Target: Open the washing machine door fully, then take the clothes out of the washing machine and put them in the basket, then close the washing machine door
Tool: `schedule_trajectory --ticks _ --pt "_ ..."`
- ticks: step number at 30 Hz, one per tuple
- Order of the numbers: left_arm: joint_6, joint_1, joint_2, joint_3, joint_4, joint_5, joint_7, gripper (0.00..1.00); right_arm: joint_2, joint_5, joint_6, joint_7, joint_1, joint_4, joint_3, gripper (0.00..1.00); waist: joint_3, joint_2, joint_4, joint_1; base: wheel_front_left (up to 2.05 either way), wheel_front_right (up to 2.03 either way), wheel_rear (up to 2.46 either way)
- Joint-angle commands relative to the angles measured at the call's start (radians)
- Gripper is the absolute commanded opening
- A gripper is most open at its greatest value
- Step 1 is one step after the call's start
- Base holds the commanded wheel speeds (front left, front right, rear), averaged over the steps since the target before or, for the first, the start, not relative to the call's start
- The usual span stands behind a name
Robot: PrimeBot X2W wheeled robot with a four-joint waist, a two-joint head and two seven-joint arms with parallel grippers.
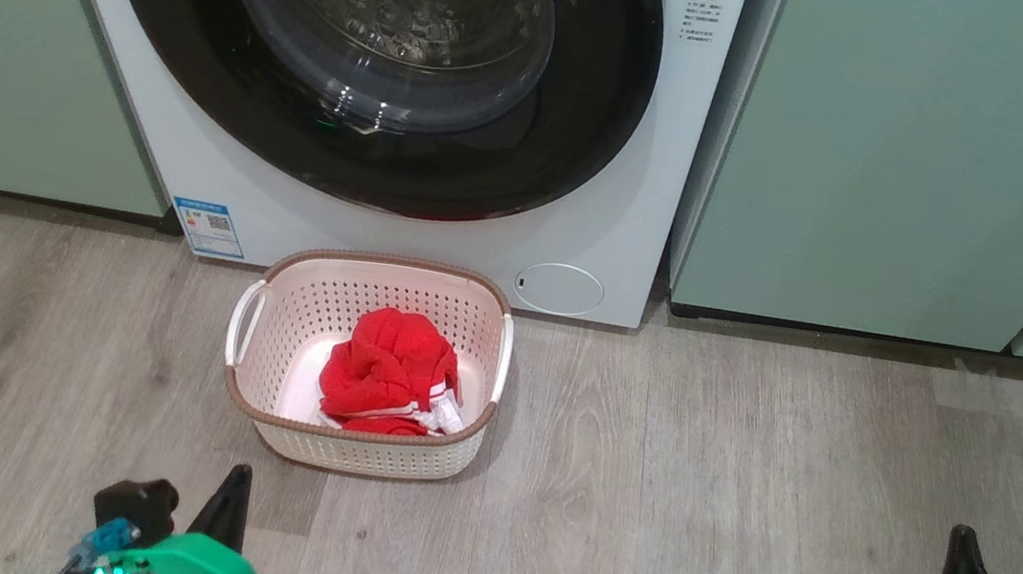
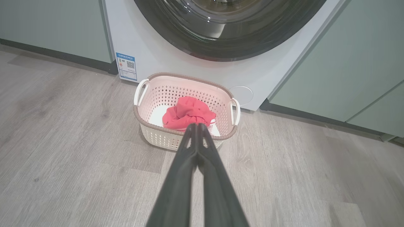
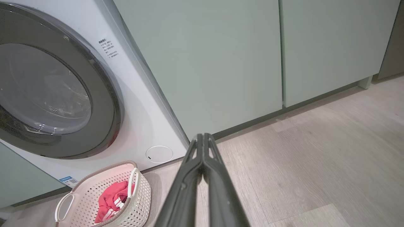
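Both grippers are pinched shut and hold nothing. The left gripper (image 2: 197, 126) points at the small cream-white plastic basket with holes and a brown rim (image 2: 186, 77). The right gripper (image 3: 203, 136) hangs over the pale wooden floor (image 3: 315, 164), well apart from the basket. The bright red clothes (image 1: 386, 369) lie bunched inside the basket, just in front of the big white washing machine (image 1: 634, 224). Its large round door with a shiny black rim and clear glass middle (image 1: 386, 32) looks shut flat. I think the job is about done. To end well, check the door edge sits tight all round, and do not bump the basket.
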Motion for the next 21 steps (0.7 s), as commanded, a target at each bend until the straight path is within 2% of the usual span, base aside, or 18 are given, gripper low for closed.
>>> schedule_trajectory --ticks 1,21 --pt "-0.001 -0.049 0.003 0.010 -0.034 -0.019 0.006 0.00 -0.004 0.018 0.000 0.006 -0.038 -0.035 0.000 0.00 0.000 0.0000 0.000 0.0000 0.00 0.00 0.00" --pt "-0.002 -0.044 0.002 0.029 -0.105 -0.240 0.063 0.00 -0.007 0.224 0.000 0.064 -0.056 -0.053 0.005 0.00 0.008 0.0000 -0.006 0.0000 0.00 0.00 0.00"
